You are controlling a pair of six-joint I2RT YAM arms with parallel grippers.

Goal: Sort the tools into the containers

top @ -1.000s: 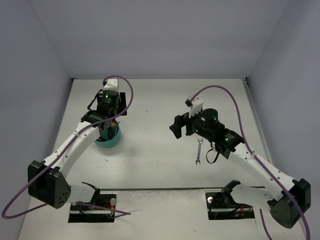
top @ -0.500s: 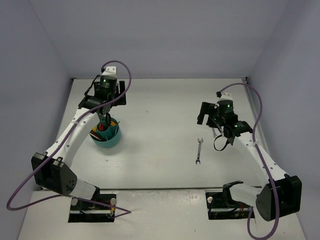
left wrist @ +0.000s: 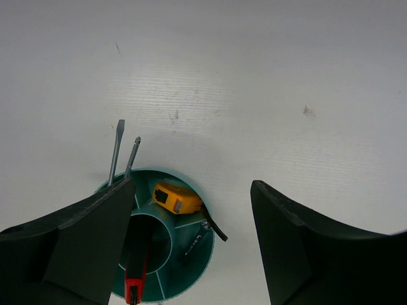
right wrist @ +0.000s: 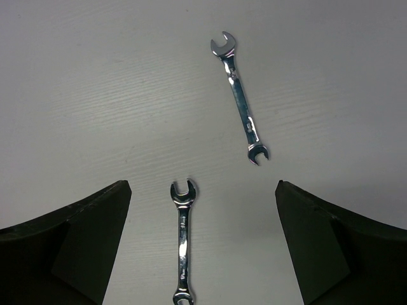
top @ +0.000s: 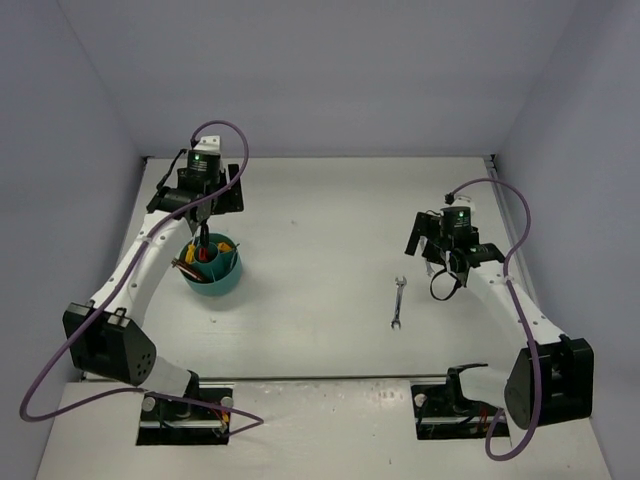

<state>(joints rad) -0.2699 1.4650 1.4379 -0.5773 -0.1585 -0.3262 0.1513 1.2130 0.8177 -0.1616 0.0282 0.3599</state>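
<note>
On the table (top: 320, 200), the divided bowl (top: 218, 287) sits toward 9 o'clock, with a wrench (top: 397, 302) well apart at its 3 o'clock. From the left wrist, two screwdrivers (left wrist: 116, 152) jut past the bowl's rim at 11 o'clock. A block-headed tool (left wrist: 177, 198) lies in it at 1 o'clock, a hex key (left wrist: 213, 229) at 3 o'clock and a utility knife (left wrist: 135, 283) in the middle. From the right wrist, the far wrench (right wrist: 240, 107) lies at 1 o'clock of the near wrench (right wrist: 184, 244), apart.

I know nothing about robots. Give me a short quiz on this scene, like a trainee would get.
1. How many silver wrenches lie on the table in the right wrist view?
2. True or false: the left hand hangs open above the teal bowl.
3. Which lies in the bowl? A: an orange tool. B: a hammer. C: a cup.
Key: 1 two; 2 true; 3 A.
</note>
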